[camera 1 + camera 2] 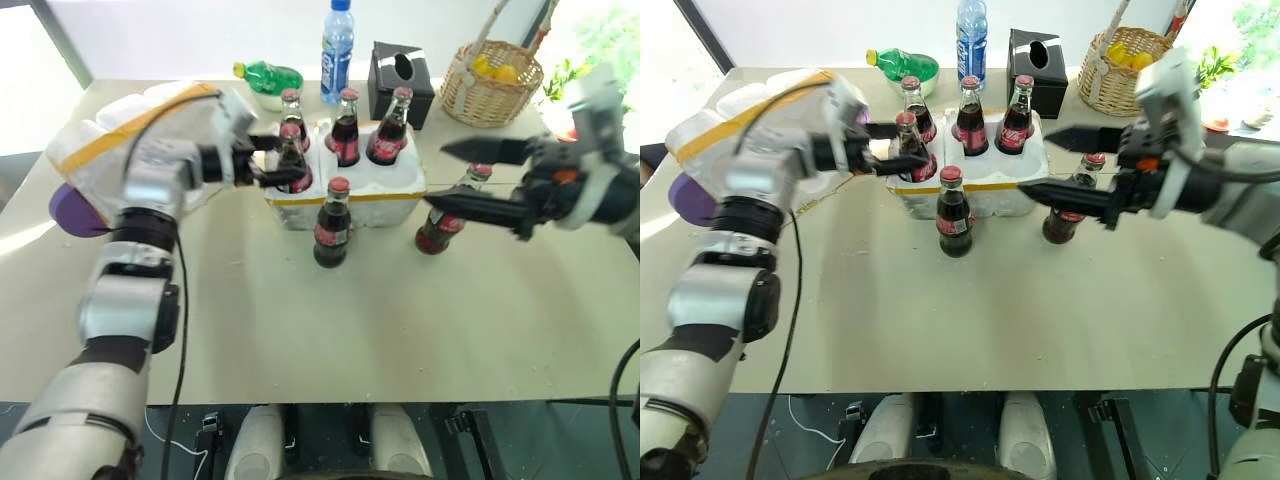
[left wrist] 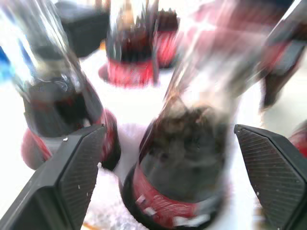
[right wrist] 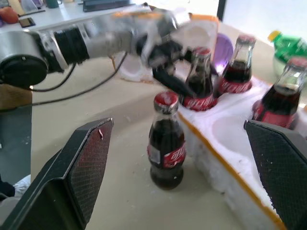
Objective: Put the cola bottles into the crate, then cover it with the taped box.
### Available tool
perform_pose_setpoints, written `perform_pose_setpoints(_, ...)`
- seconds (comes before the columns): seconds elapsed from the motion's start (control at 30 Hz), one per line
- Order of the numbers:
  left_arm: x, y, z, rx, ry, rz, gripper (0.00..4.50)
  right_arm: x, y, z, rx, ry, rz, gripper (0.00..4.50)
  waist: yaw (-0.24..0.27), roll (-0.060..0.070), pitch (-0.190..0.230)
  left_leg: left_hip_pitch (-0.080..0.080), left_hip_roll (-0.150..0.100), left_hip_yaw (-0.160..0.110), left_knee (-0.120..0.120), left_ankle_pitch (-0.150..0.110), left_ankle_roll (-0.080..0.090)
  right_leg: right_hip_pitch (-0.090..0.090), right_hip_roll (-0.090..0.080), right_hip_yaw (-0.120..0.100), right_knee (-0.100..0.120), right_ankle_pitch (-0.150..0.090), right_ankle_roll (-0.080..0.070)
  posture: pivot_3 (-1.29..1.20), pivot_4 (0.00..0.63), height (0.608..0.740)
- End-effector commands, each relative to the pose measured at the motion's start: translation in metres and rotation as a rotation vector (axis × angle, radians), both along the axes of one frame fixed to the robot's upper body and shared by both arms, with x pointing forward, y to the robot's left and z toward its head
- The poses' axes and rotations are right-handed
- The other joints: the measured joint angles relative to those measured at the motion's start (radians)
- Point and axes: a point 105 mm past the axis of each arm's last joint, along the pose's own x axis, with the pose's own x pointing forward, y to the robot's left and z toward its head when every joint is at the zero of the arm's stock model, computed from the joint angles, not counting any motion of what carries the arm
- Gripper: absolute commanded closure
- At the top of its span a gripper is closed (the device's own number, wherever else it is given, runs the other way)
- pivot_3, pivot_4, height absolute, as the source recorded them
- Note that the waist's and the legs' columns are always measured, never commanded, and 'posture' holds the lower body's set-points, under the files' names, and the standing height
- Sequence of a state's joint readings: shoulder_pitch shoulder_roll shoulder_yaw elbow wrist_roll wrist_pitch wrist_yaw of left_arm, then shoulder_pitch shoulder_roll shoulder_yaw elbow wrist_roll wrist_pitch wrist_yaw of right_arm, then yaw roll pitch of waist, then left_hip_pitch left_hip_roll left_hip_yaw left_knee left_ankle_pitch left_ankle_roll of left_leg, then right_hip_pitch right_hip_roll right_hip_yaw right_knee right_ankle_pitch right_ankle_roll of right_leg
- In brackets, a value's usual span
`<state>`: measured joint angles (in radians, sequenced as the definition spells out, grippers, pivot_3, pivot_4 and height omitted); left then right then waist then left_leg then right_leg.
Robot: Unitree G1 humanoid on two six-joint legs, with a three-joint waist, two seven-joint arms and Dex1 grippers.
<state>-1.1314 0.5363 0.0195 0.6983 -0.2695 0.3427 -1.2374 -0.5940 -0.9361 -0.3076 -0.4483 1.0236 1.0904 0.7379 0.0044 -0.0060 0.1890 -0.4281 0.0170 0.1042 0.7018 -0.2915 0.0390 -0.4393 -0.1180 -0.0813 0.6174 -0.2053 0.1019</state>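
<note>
Left gripper [image 1: 262,160] jaws apart around seated cola bottle [image 1: 292,160]; right gripper [image 1: 440,175] wide apart, table bottle [image 1: 331,222] between grippers. Glass: heavy, slick, fragile; take neck.

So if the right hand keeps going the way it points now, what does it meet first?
Probably the loose cola bottle standing on the table just in front of the crate. The right hand is open, and that bottle sits between its fingers in the wrist view, though depth is uncertain.
</note>
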Motion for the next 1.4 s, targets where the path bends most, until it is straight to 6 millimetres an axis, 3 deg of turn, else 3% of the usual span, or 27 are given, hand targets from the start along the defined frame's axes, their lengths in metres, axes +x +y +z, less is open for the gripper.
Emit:
perform_pose_setpoints(0.03,-0.038,0.014,0.048,-0.08,-0.044,-0.084,0.04,-0.002,0.01,-0.017,-0.014,0.012,-0.054,0.0,-0.001,0.0,0.0,0.0,0.0,0.0,0.0,0.0,0.0,0.0,0.0,0.0,0.0,0.0,0.0,0.0,0.15,0.74)
perform_pose_setpoints(0.13,-0.072,0.025,0.049,-0.043,-0.001,-0.147,0.04,0.001,0.021,-0.041,0.006,0.063,-0.096,0.0,0.002,0.001,-0.001,0.001,-0.001,0.0,0.0,0.0,0.0,0.002,0.0,0.0,0.0,0.0,0.0,0.0,0.15,0.74)
perform_pose_setpoints(0.2,-0.1,0.029,0.037,0.035,0.035,-0.199,0.04,0.004,0.034,-0.063,0.027,0.105,-0.115,0.0,-0.001,0.0,-0.001,0.003,-0.001,-0.001,0.001,0.0,0.0,0.004,0.0,0.0,-0.002,0.0,0.0,0.0,0.15,0.74)
perform_pose_setpoints(0.3,-0.125,0.026,0.015,0.12,0.077,-0.226,0.04,0.012,0.048,-0.089,0.064,0.168,-0.153,0.0,0.002,-0.001,-0.001,0.003,-0.001,-0.001,0.0,0.0,-0.001,0.004,0.0,0.0,-0.002,0.0,0.0,0.0,0.15,0.74)
perform_pose_setpoints(0.4,-0.135,0.024,0.001,0.151,0.088,-0.203,0.04,0.024,0.058,-0.107,0.093,0.216,-0.187,0.0,0.007,-0.001,-0.001,0.003,-0.001,-0.002,0.001,0.001,-0.001,0.005,0.0,0.0,-0.002,0.0,0.0,0.0,0.15,0.74)
perform_pose_setpoints(0.6,-0.141,0.023,-0.007,0.16,0.092,-0.167,0.04,0.044,0.071,-0.119,0.124,0.23,-0.228,0.0,0.003,-0.001,-0.001,0.003,-0.001,-0.002,0.001,0.001,-0.002,0.005,0.001,0.0,-0.002,0.0,0.0,0.0,0.15,0.74)
perform_pose_setpoints(0.9,-0.144,0.027,-0.004,0.154,0.083,-0.125,0.04,0.061,0.094,-0.108,0.246,0.235,-0.213,0.0,-0.003,-0.001,-0.001,0.004,-0.001,-0.002,0.0,0.001,-0.002,0.005,0.002,0.0,-0.002,0.0,0.0,0.0,0.15,0.74)
perform_pose_setpoints(1.07,-0.142,0.028,-0.002,0.154,0.072,-0.113,0.04,0.073,0.105,-0.119,0.231,0.253,-0.232,0.0,-0.009,-0.001,-0.001,0.004,-0.001,-0.002,-0.001,0.001,-0.003,0.005,0.002,0.0,-0.002,0.0,0.0,0.0,0.15,0.74)
perform_pose_setpoints(1.17,-0.14,0.027,-0.001,0.152,0.064,-0.11,0.0,0.077,0.104,-0.118,0.225,0.241,-0.244,0.76,-0.016,-0.001,-0.001,0.004,-0.001,-0.002,-0.001,0.001,-0.003,0.005,0.002,0.0,-0.002,0.0,0.0,0.0,0.15,0.74)
perform_pose_setpoints(1.23,-0.139,0.027,0.001,0.146,0.06,-0.109,0.0,0.068,0.102,-0.106,0.246,0.22,-0.19,1.63,-0.018,-0.001,-0.001,0.004,-0.001,-0.002,-0.001,0.001,-0.003,0.005,0.002,0.0,-0.002,0.0,0.0,0.0,0.15,0.74)
perform_pose_setpoints(1.3,-0.139,0.027,0.002,0.139,0.058,-0.106,0.0,0.056,0.1,-0.09,0.277,0.207,-0.115,1.67,-0.017,-0.001,-0.001,0.004,-0.001,-0.002,-0.002,0.002,-0.003,0.004,0.002,0.0,-0.002,0.0,0.0,0.0,0.15,0.74)
perform_pose_setpoints(1.4,-0.137,0.028,0.001,0.133,0.058,-0.097,0.0,0.036,0.091,-0.039,0.374,0.151,0.028,1.67,-0.017,0.0,0.0,0.002,-0.001,-0.002,-0.002,0.002,-0.003,0.003,0.002,0.0,-0.001,0.0,0.0,0.0,0.15,0.74)
